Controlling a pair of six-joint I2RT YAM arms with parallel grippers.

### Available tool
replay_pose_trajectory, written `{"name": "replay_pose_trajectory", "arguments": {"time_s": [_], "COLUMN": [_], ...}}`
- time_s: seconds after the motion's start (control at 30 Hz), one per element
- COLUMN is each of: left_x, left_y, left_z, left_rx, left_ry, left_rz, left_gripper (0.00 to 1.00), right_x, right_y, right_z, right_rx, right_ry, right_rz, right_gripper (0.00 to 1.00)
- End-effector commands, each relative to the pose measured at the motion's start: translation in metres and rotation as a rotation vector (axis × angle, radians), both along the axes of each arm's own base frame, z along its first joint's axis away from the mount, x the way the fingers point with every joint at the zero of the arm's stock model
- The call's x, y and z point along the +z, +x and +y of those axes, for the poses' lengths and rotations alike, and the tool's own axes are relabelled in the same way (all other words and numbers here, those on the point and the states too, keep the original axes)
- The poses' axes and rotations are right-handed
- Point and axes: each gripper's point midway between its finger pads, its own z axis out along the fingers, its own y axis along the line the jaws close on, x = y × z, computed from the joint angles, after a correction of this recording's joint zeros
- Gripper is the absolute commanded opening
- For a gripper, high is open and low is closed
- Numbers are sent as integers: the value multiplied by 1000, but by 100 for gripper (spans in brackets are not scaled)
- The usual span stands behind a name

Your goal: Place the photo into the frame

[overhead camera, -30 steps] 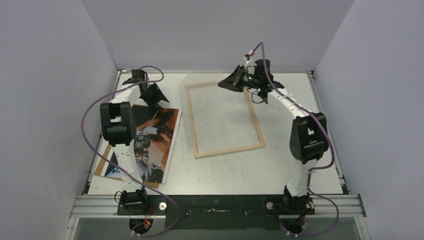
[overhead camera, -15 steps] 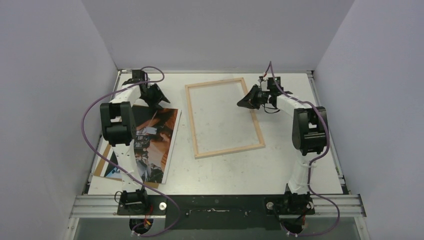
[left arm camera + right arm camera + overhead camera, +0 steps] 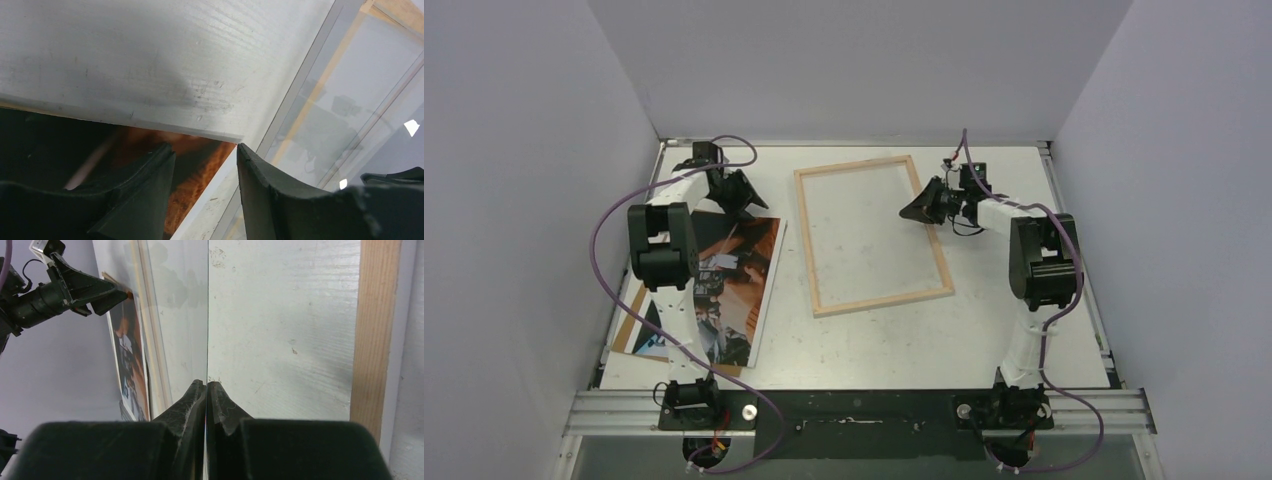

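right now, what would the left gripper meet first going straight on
probably the photo, its corner showing between the open fingers of the left gripper; depth unclear, maybe the table instead

Pale wood frame [image 3: 883, 300], white-bordered orange-and-dark photo [image 3: 739, 270], scuffed white table [image 3: 874, 345]

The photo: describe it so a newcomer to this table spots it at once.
On the white table, look left of the pale wooden frame. The photo lies there on a plain brown board; it alone is a glossy dark-and-orange picture, white-bordered.
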Motion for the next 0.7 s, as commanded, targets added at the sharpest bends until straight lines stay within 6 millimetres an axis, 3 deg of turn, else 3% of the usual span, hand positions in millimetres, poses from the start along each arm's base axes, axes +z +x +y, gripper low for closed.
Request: {"name": "replay_pose_trajectory", "arguments": {"time_s": [0.0, 0.4, 0.47, 0.67], "left_x": [-9, -4, 0, 1], "left_y": [-1, 4, 3, 4], "left_z": [-7, -29, -50, -72], "left_rx": [-39, -107, -155, -199], "left_ry": [3, -53, -72, -102], "left_rz": [12, -27, -45, -63], "left_gripper": [48, 47, 47, 50], "right_x": [25, 23, 24, 20], "right_y": [13, 11, 12, 12], "right_z": [-5, -21, -23, -23], "right_rx": [-25, -58, -61, -53], "right_ry": [-2, -54, -57, -58], "right_rz": [-146, -177, -185, -189], "right_gripper": [0, 0, 0, 0]}}
